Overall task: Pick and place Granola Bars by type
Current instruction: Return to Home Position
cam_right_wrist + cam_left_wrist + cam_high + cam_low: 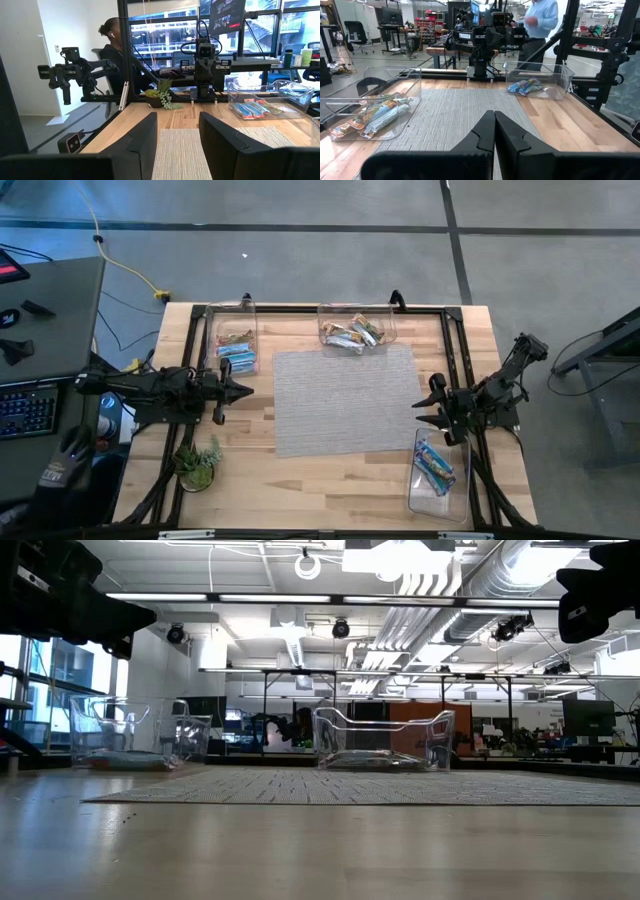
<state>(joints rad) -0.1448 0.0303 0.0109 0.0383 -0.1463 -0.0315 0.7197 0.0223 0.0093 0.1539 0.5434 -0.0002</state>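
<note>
Grey mat lies central. Left gripper hangs at its left edge, fingers pressed together; left bin, off its upper-left corner, holds mixed bars; top bin, above it, silvery and tan bars; right gripper, at its right edge, spread; bottom bin, off its lower-right corner, blue bars.

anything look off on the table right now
Nothing spilled or tipped. One oddity: the bin by the left arm mixes blue bars with tan ones, while other blue bars lie in the right-side bin.
</note>
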